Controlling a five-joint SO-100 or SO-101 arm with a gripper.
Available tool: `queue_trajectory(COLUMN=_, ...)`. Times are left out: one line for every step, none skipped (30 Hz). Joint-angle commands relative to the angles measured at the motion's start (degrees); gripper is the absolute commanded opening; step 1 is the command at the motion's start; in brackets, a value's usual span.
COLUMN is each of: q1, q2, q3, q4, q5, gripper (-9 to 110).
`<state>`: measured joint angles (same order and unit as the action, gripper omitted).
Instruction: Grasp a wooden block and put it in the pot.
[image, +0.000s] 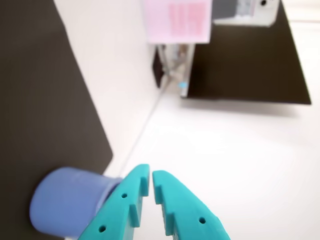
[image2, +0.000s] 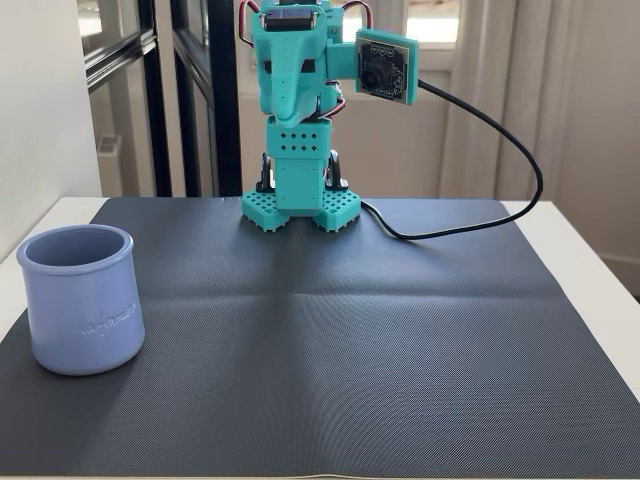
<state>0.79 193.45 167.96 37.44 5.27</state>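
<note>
Oddly, no block shows in either view, so step one is finding it before any reach. Nearest in the fixed view, the pot (image2: 80, 298) stands upright at the mat's (image2: 330, 330) left side w/ mouth clear; farther back the arm (image2: 298, 110) is folded over its base. Hand (image: 150, 181) is nearly pressed together, empty, so spread it before descending.

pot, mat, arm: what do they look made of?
Pot: matte lavender-blue, thick rolled rim, raised script on the side; probably glazed ceramic or moulded plastic, can't tell which.
Mat: dark grey sheet with a fine ribbed weave; a soft fold crosses its middle, so likely rubbery or fabric.
Arm: teal plastic, perforated base, likely 3D-printed.
Gripper: same teal plastic, jaws nearly together.
</note>
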Motion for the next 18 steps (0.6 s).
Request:
queue_trajectory(q1=0.4, q2=1.2, q3=0.8, q4=0.5, q5=-0.4, gripper=0)
queue_trajectory(q1=0.4, q2=1.0, q3=1.7, q4=0.5, q5=-1.3, gripper=0)
queue_trajectory(q1=0.4, q2=1.1, q3=2.6, q4=0.5, q5=-2.5, gripper=0)
queue_trajectory(q1=0.3, q2=1.1, q3=3.5, q4=0.5, q5=-3.6, gripper=0)
queue_trajectory(q1=0.0, q2=1.1, q3=4.6, q4=0.5, q5=-4.4, gripper=0)
queue_trajectory(q1=-0.3, q2=1.1, q3=5.5, q4=0.4, q5=-5.1, gripper=0)
queue_trajectory(q1=-0.3, q2=1.1, q3=6.4, q4=0.4, q5=-5.7, gripper=0)
queue_trajectory(q1=-0.3, q2=1.1, q3=7.3, q4=0.4, q5=-6.2, gripper=0)
queue_trajectory(q1=-0.4, q2=1.1, q3=8.3, q4=0.4, q5=-6.2, gripper=0)
queue_trajectory(q1=-0.4, q2=1.1, q3=9.3, q4=0.4, q5=-6.2, gripper=0)
queue_trajectory(q1=-0.4, q2=1.1, q3=10.2, q4=0.4, q5=-6.2, gripper=0)
queue_trajectory(q1=-0.3, q2=1.1, q3=11.2, q4=0.4, q5=-6.2, gripper=0)
queue_trajectory(q1=0.0, q2=1.1, q3=12.0, q4=0.4, q5=-6.2, gripper=0)
queue_trajectory(q1=0.0, q2=1.1, q3=12.1, q4=1.0, q5=-6.2, gripper=0)
queue_trajectory(q1=-0.3, q2=1.1, q3=12.1, q4=1.1, q5=-6.2, gripper=0)
queue_trajectory(q1=-0.4, q2=1.1, q3=12.1, q4=1.1, q5=-6.2, gripper=0)
queue_trajectory(q1=-0.4, q2=1.1, q3=12.1, q4=1.1, q5=-6.2, gripper=0)
queue_trajectory(q1=-0.4, q2=1.1, q3=12.1, q4=1.4, q5=-6.2, gripper=0)
